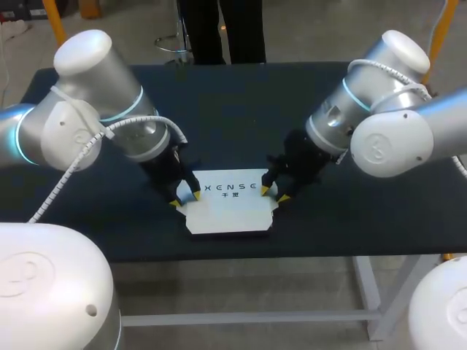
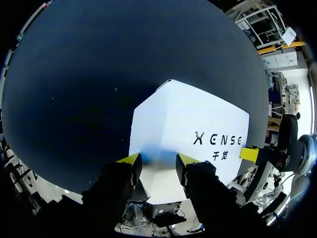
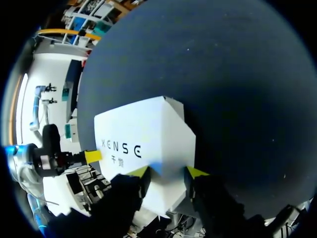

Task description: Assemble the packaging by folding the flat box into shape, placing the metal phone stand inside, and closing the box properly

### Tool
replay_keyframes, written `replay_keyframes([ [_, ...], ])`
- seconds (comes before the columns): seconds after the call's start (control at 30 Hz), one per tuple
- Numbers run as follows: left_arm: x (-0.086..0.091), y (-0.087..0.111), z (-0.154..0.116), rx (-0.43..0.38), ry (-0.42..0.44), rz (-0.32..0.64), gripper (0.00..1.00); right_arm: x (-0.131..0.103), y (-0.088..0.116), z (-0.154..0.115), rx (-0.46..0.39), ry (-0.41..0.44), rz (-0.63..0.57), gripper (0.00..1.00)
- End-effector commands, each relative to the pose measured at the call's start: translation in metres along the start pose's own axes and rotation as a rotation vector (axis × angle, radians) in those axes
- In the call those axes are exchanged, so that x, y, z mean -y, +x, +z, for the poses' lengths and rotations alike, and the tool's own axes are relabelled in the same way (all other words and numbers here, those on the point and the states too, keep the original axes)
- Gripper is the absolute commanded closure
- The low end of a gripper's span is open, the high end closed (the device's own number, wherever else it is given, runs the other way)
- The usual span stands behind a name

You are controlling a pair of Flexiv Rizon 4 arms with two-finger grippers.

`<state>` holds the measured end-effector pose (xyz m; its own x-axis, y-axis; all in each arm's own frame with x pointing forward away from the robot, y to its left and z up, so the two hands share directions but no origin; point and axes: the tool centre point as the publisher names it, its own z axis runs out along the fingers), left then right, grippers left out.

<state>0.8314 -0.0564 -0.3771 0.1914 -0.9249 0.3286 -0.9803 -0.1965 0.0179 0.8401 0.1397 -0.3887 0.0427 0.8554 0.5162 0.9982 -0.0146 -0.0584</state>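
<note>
Left claw (image 1: 185, 198) is sitting at the left end of the white box (image 1: 230, 215), fingers spread, yellow tips straddling that edge. Right claw (image 1: 273, 194) is doing the same at the right end, also spread (from both wrist cameras you're seeing white cardboard showing in the gap between the tips). You're looking at the box lying low on the dark table (image 1: 241, 102), near its front edge, between the two arms, printed face up.
</note>
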Motion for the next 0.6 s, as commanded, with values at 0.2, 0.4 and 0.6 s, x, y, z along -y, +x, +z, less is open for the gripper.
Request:
replay_keyframes([
  [0.2, -0.0029, -0.0046, 0.0089, -0.077, -0.018, 0.017, 0.51, 0.0001, -0.0019, 0.0119, -0.035, 0.005, -0.024, 0.50],
  [0.4, -0.0028, -0.0006, 0.0082, -0.128, -0.037, 0.029, 0.48, -0.0020, -0.0034, 0.0168, -0.073, 0.016, -0.034, 0.50],
  [0.6, -0.0030, 0.0021, 0.0086, -0.159, -0.043, 0.046, 0.48, -0.0028, -0.0025, 0.0164, -0.091, 0.016, -0.039, 0.51],
])
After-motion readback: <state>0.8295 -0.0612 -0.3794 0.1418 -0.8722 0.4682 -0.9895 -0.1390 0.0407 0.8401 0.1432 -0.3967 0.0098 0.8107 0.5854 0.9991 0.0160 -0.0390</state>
